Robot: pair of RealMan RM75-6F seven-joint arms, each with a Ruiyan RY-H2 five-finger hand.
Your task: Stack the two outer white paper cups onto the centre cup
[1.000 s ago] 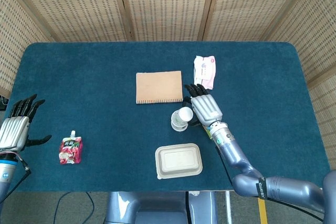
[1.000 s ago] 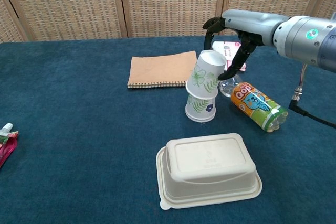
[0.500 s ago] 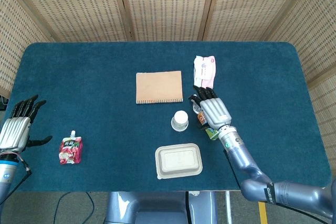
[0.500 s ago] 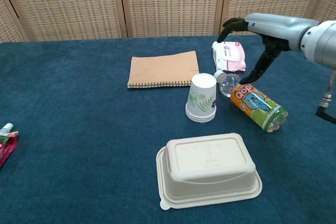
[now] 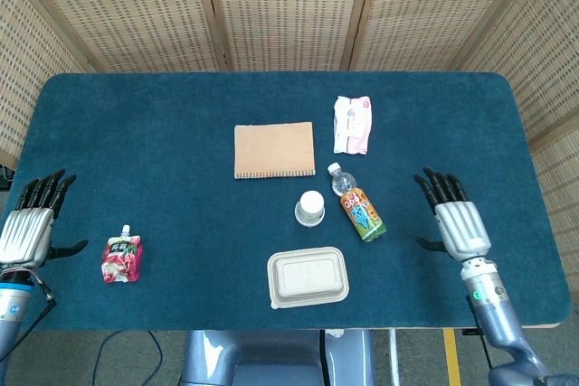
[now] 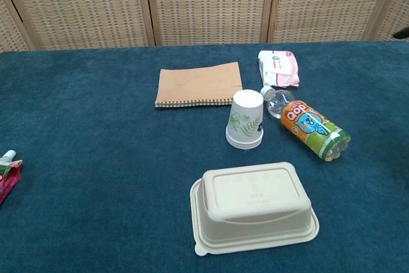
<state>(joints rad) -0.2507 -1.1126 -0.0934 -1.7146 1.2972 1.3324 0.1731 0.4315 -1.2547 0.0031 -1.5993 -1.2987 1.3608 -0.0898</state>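
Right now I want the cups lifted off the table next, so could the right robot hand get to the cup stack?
Probably yes. The right robot hand is open and holds nothing. The juice bottle lies between it and the cup stack, so coming down from above looks freer than a sideways sweep.

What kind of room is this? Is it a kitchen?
Probably not a kitchen; it looks like a robot practice setup. A table covered in blue cloth stands before woven screens, with everyday items laid out: stacked paper cups, a bottle, and a notebook.
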